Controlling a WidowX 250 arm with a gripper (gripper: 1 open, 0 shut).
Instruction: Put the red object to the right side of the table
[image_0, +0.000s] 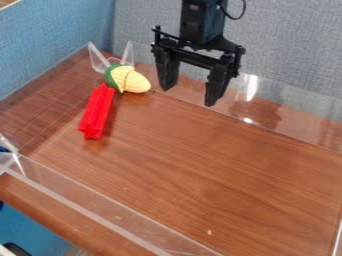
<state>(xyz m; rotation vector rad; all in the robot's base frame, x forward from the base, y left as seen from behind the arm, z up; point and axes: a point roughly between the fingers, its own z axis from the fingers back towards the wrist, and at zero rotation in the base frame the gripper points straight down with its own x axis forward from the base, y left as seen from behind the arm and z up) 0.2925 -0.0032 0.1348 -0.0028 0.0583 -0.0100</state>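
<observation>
The red object (98, 111), a bright red elongated bar, lies flat on the left part of the dark wood-grain table (201, 170), angled slightly. My gripper (189, 88) hangs above the far middle of the table, pointing down, its two black fingers spread open with nothing between them. It is to the right of the red bar and apart from it.
A yellow-green corn-like toy (128, 79) lies just beyond the bar's far end, left of the gripper. Low clear acrylic walls (80, 205) edge the table. A blue wall stands behind.
</observation>
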